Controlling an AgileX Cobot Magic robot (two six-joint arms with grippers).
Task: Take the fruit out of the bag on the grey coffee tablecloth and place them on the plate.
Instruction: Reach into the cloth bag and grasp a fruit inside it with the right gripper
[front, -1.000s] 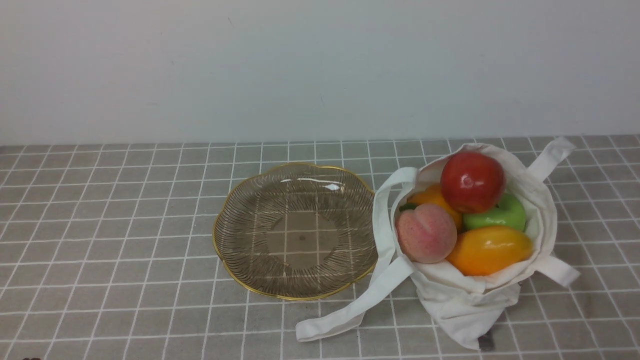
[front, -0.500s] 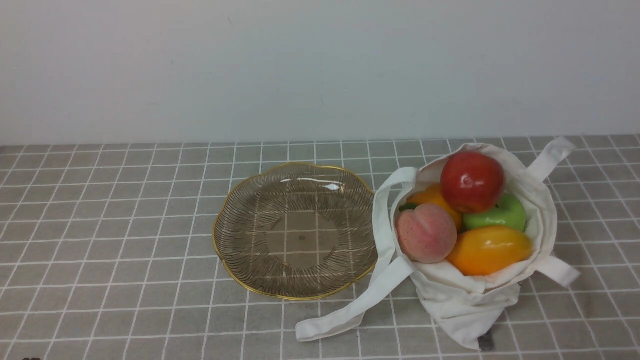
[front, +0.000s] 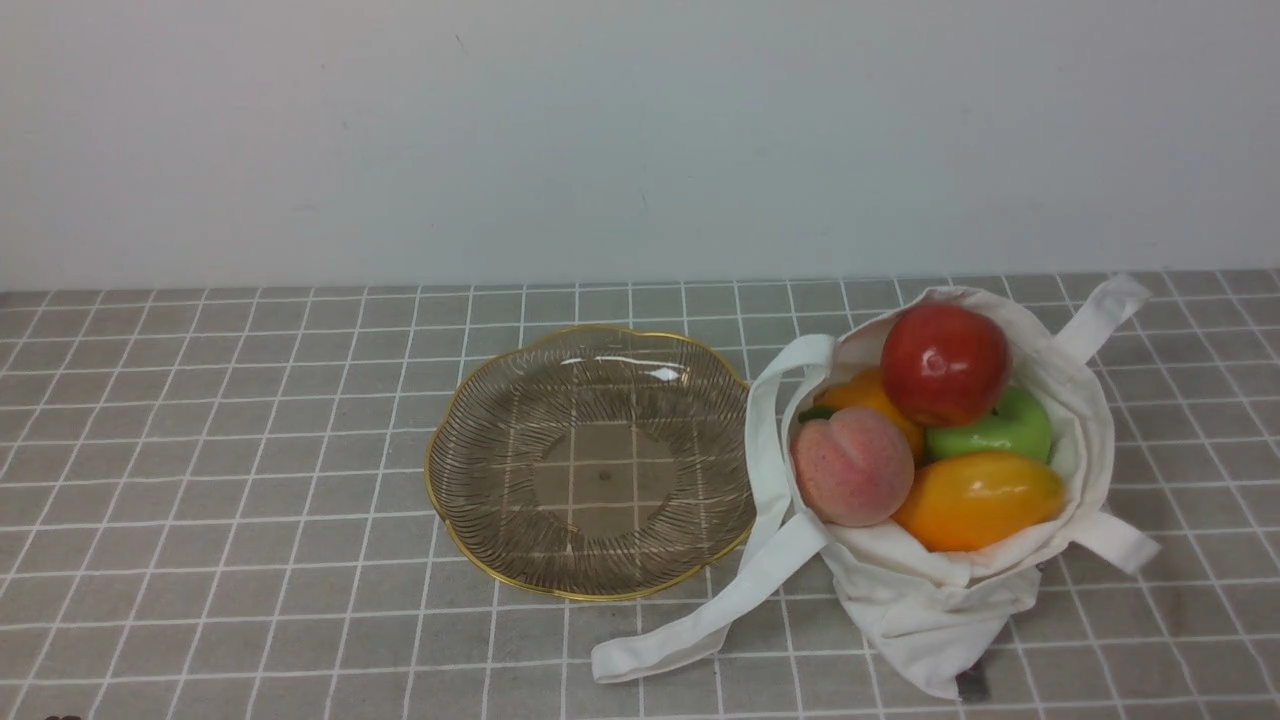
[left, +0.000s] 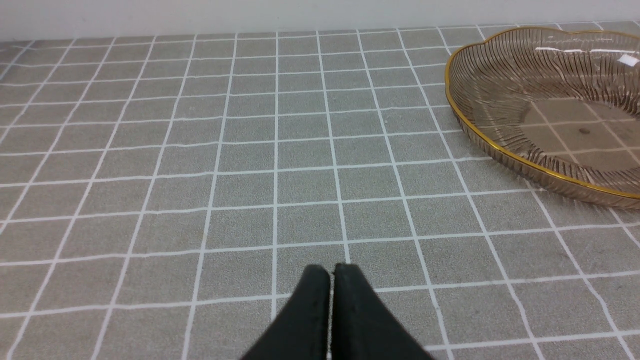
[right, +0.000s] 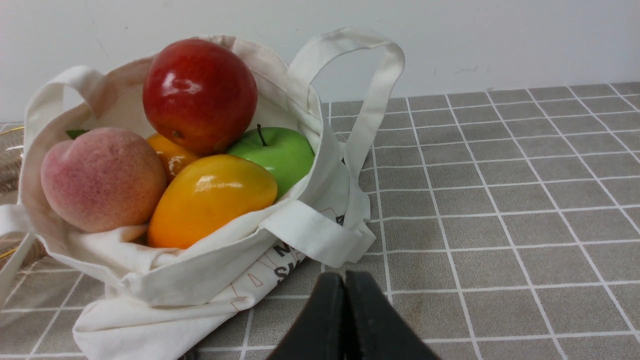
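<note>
The off-white bag (front: 930, 600) lies open on the grey checked tablecloth (front: 250, 420), right of the plate (front: 480, 520). In it are a red apple (front: 944, 364) on top, a green apple (front: 1005, 428), a pink peach (front: 852, 466), a front mango (front: 978, 499) and a second mango (front: 868, 396) mostly hidden behind. The plate holds nothing. Neither arm shows in the front view. My left gripper (left: 332, 272) is shut and empty over bare cloth, left of the plate (left: 505, 150). My right gripper (right: 345, 280) is shut and empty, just in front of the bag (right: 210, 270).
A long bag strap (front: 700, 620) lies on the cloth in front of the plate, and another strap (front: 1100, 310) sticks out at the back right. A plain white wall (front: 640, 140) stands behind the table.
</note>
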